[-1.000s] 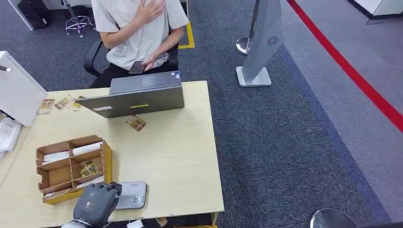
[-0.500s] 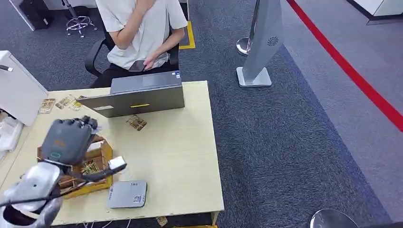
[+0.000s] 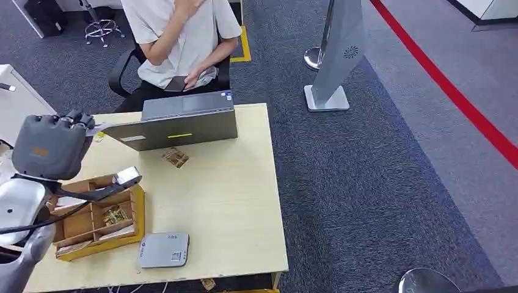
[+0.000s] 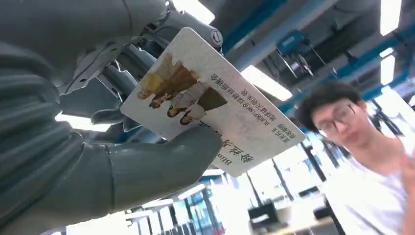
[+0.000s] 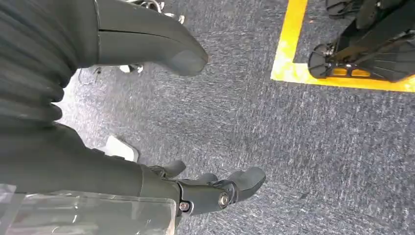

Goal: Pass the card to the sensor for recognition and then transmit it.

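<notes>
My left hand (image 3: 47,146) is raised above the far-left part of the table (image 3: 232,201), in front of the laptop's left end. It pinches a white printed card (image 4: 210,103) between its thumb and fingers; the head view catches a pale edge of this card (image 3: 100,128) by the fingers. The card faces the seated person (image 3: 183,36). The grey flat sensor (image 3: 164,249) lies near the table's front edge, well below the hand. My right hand (image 5: 98,166) hangs over grey carpet, fingers apart and holding nothing.
A cardboard tray (image 3: 138,210) with compartments of cards sits at the front left, beside the sensor. A grey laptop (image 3: 177,122) stands at the far edge, with a loose card (image 3: 175,157) before it. A white box (image 3: 12,101) borders the table's left.
My left hand has lifted from the sensor at the front edge and travelled up and away toward the far left, carrying the card. The person has shifted slightly.
</notes>
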